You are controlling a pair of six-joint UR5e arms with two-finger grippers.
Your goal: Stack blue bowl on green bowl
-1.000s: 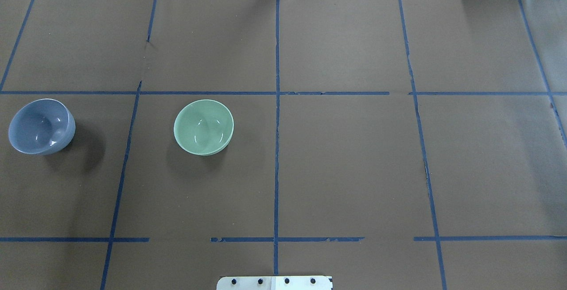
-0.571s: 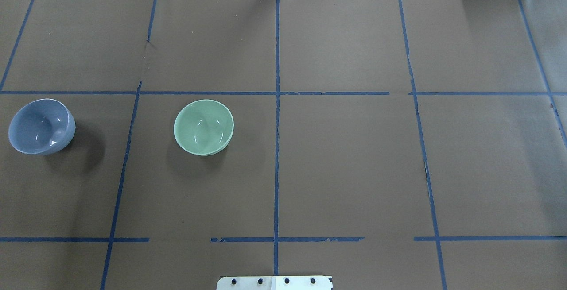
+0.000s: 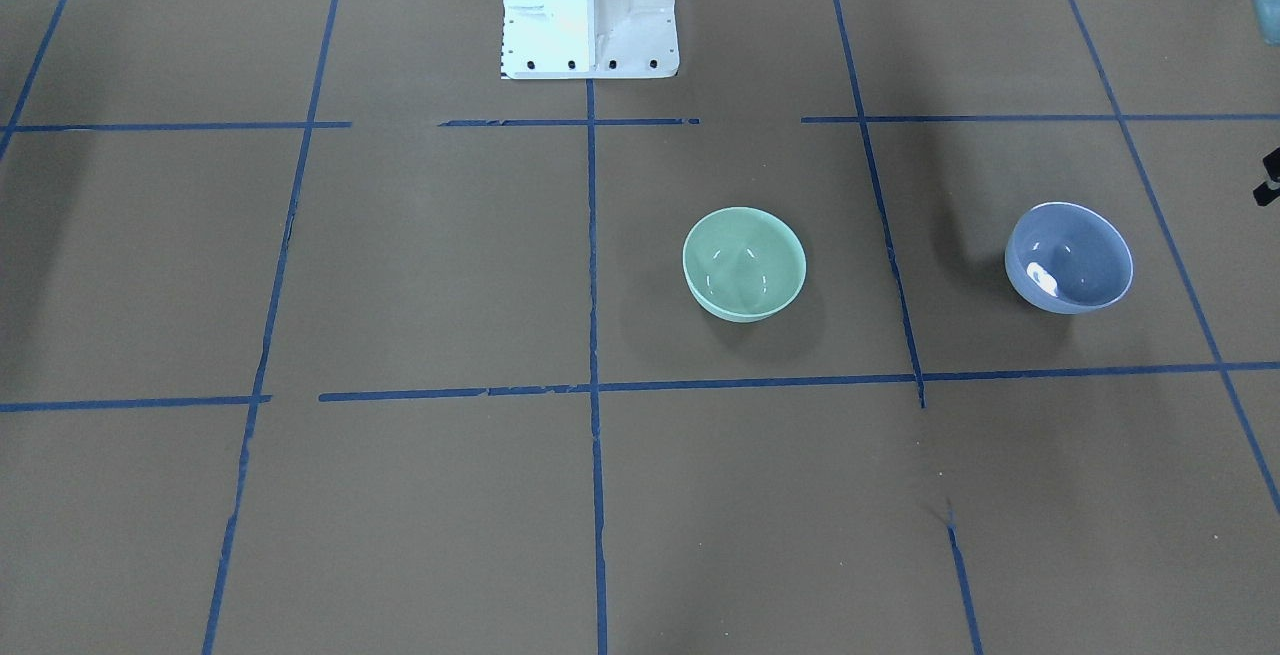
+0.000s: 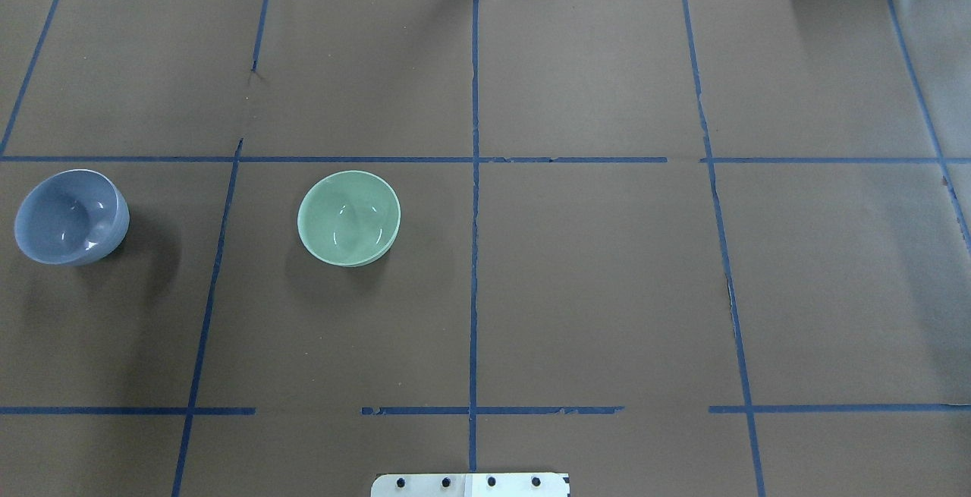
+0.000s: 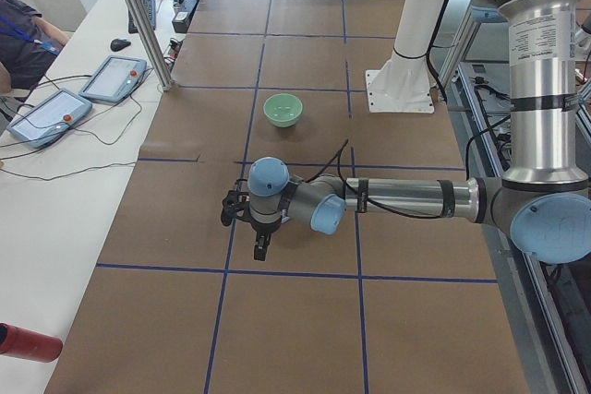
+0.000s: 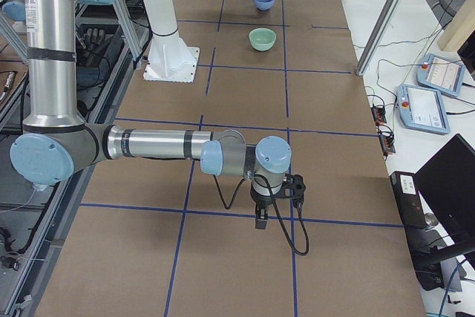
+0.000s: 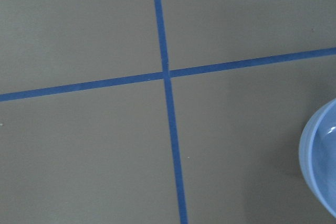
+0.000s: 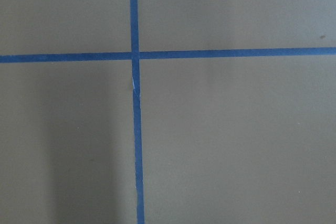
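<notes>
Brown-papered table (image 4: 607, 292) is holding the blue bowl (image 4: 70, 216) at the left end, well apart from the green bowl (image 4: 349, 218). Left gripper (image 5: 261, 244) is hovering near the blue one. Can't tell how open its fingers are, and same for the right gripper (image 6: 261, 219). I'd be centring on one rim wall before dropping.

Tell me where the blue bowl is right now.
In the overhead view the blue bowl stands upright at the far left edge of the table, on the robot's left side, apart from the green bowl, with a blue tape line between them.
</notes>
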